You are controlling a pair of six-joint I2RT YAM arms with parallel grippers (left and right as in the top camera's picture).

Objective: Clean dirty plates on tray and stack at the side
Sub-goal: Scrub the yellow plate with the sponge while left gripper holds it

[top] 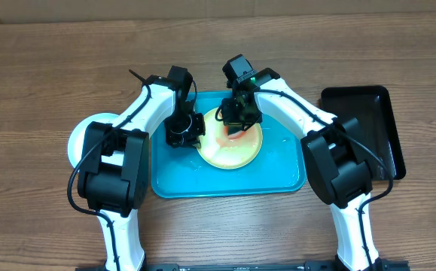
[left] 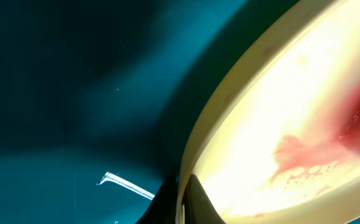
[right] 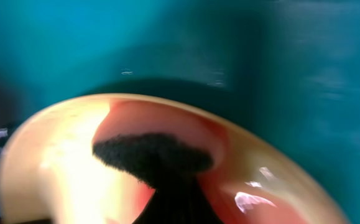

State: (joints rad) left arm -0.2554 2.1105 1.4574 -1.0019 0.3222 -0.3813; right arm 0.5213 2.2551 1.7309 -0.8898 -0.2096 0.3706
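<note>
A pale yellow-green plate (top: 233, 153) with a red smear lies on the turquoise tray (top: 278, 179). My left gripper (top: 191, 135) is shut on the plate's left rim; in the left wrist view its jaws (left: 183, 198) pinch the rim of the plate (left: 279, 118), one each side. My right gripper (top: 236, 120) is over the plate's far part and is shut on a black sponge (right: 148, 155) pressed on the red-smeared plate (right: 55, 162). A pale blue-white plate (top: 82, 139) lies on the table left of the tray, partly under my left arm. A third plate is not visible.
A narrow black tray (top: 368, 113) stands on the wooden table at the right. The turquoise tray floor (left: 55, 93) shows a wet streak (left: 127, 183) near my left jaws. Both arms reach in over the tray's far half.
</note>
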